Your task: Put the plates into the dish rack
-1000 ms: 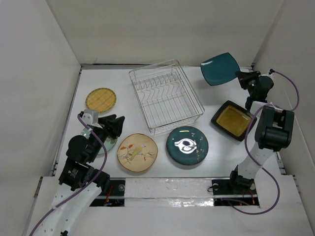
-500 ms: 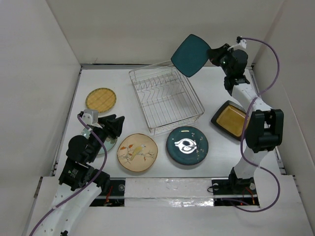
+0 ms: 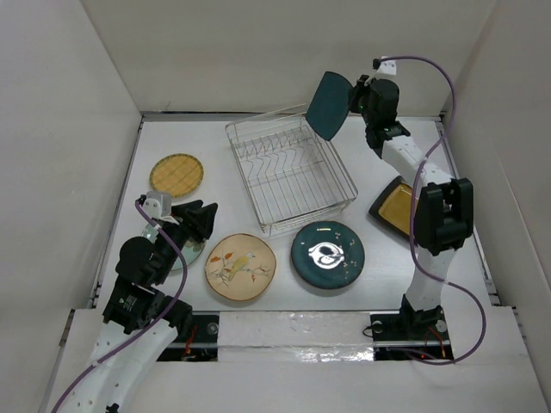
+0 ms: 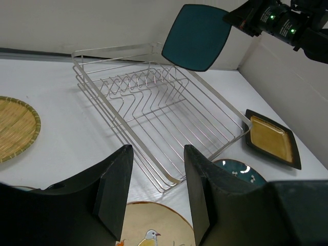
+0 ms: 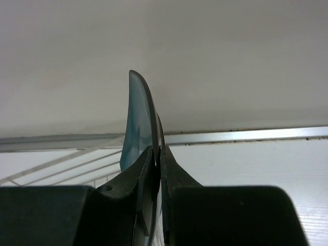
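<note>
My right gripper (image 3: 353,100) (image 5: 157,156) is shut on the rim of the teal square plate (image 3: 327,105) (image 4: 197,37) (image 5: 137,128). It holds the plate tilted on edge in the air above the far right corner of the silver wire dish rack (image 3: 291,169) (image 4: 154,102). On the table lie a yellow checked plate (image 3: 176,173), a cream floral plate (image 3: 240,267), a dark teal round plate (image 3: 327,255) and an amber square plate (image 3: 398,209), the last partly behind the right arm. My left gripper (image 3: 200,222) (image 4: 156,189) hangs open and empty near the floral plate.
White walls close in the table on the left, back and right. A sliver of a pale plate (image 3: 188,257) shows under the left arm. The rack's row of upright prongs (image 4: 138,84) holds nothing.
The right arm has swung the teal plate left from the back right corner toward the rack and turned it more on edge. The left arm has not moved.
</note>
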